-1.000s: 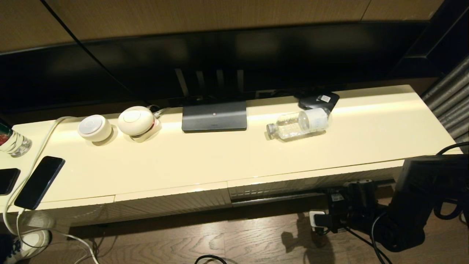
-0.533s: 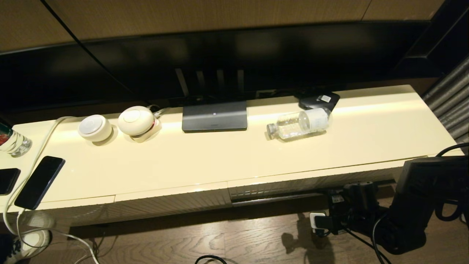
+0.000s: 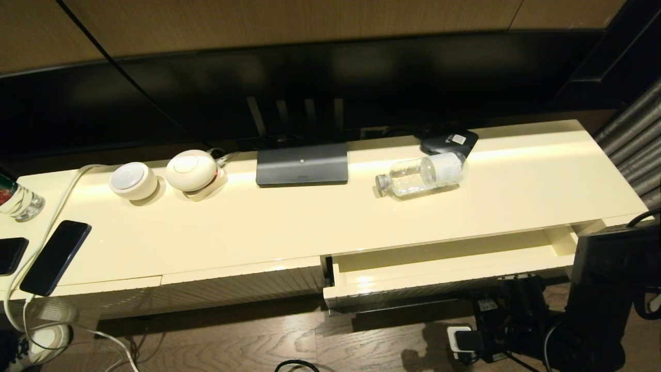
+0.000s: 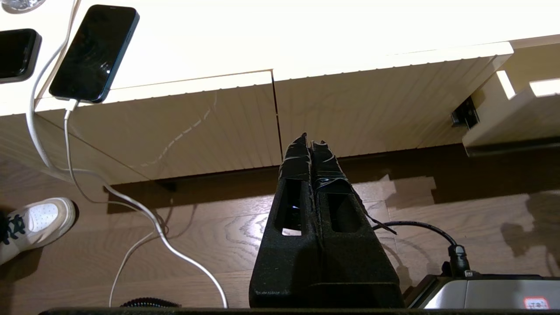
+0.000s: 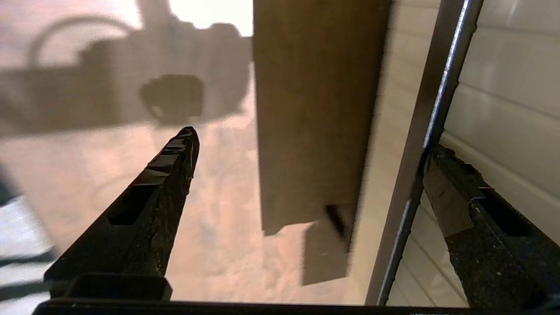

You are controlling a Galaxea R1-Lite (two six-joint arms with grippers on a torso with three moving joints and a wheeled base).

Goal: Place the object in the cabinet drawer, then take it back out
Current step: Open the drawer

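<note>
The clear water bottle lies on its side on the cream cabinet top, cap pointing left. Below it, the right-hand drawer stands partly pulled out, and the stretch of its cream interior that shows holds nothing. My right arm is low at the drawer's right end. My right gripper is open under the drawer front, with the dark metal rail along the ribbed panel between its fingers. My left gripper is shut and holds nothing, low before the left ribbed panels.
On the top stand a dark grey box, two white round devices, a black device, two phones and a red-label glass bottle. A white cable, a plug and a shoe lie on the floor.
The right-hand drawer has slid out towards me, from shut to partly open. My right arm has drawn back with it. The bottle has not moved.
</note>
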